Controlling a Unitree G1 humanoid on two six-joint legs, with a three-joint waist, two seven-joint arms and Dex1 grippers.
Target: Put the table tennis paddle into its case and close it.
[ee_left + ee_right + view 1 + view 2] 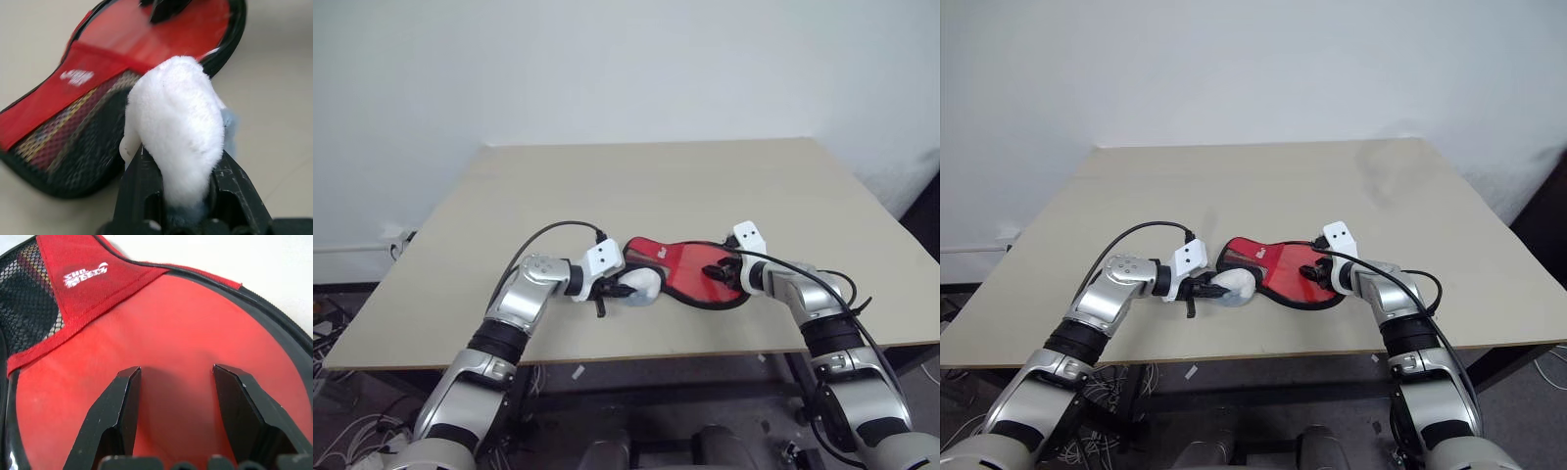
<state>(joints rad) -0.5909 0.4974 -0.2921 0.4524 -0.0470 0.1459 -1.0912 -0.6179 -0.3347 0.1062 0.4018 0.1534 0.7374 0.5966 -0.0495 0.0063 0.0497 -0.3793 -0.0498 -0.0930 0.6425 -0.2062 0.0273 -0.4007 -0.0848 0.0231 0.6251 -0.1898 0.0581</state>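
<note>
The case point(690, 271) lay flat on the table point(607, 186), red panel up. The right gripper point(176, 396) stood with its fingers partly open and nothing between them, tips down on the round red panel. The left gripper point(188, 196) had its fingers drawn in on a white fluffy thing point(178, 142) just beside the case's narrow mesh end. Through the mesh something striped showed, possibly the paddle's handle point(46, 134).

Bare table point(636, 186) beyond the case point(690, 269), claws either end.
</note>
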